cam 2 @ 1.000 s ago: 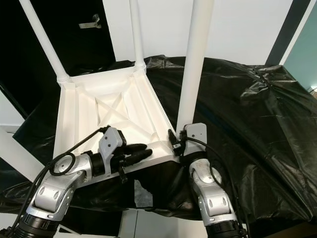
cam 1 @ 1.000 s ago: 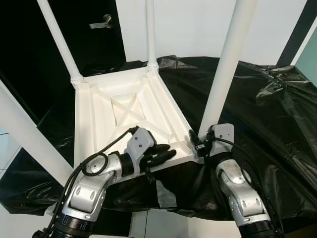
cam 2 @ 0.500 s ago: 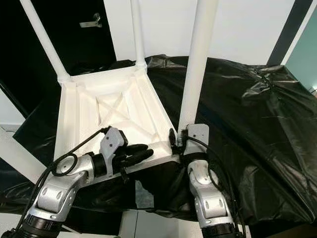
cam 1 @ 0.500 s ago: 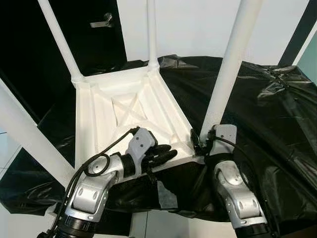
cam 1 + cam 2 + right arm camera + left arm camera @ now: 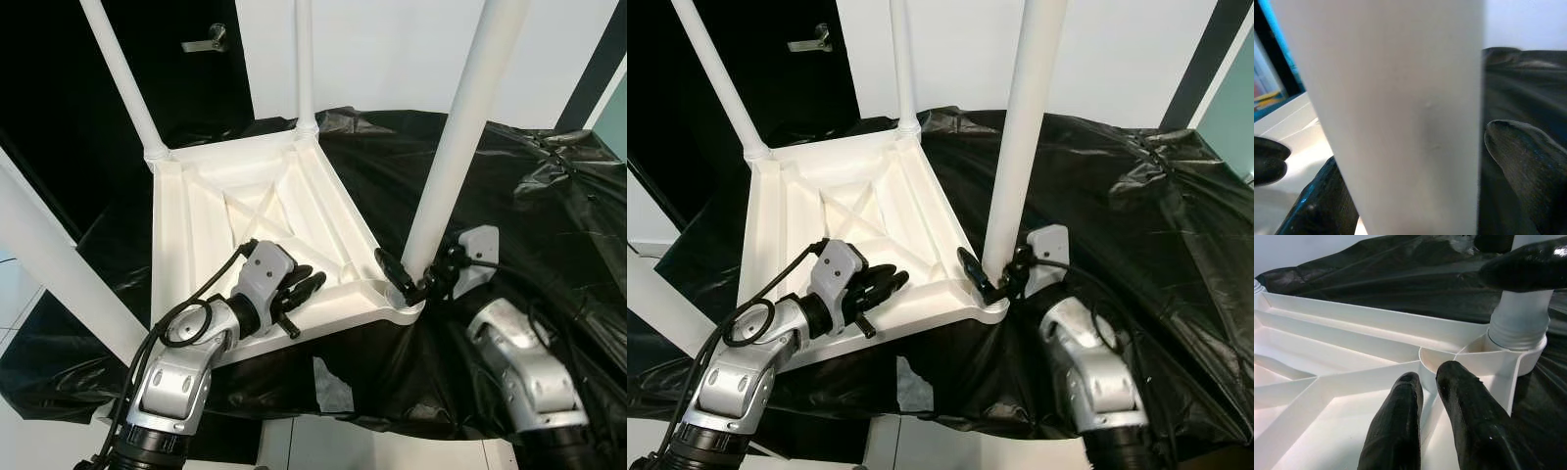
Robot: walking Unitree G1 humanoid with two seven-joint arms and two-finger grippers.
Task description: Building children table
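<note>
Both head eyes look forward and down on the upturned white table (image 5: 265, 215). The left wrist camera skims its ribs closely; the right one presses against the near right leg (image 5: 1396, 112).

A home room — white wall (image 5: 392, 49), dark door with lever handle (image 5: 203, 43), tiled floor (image 5: 15, 294).

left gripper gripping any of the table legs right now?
No, the left gripper hovers over the ribbed underside of the upturned table; the right gripper straddles the near leg.
</note>
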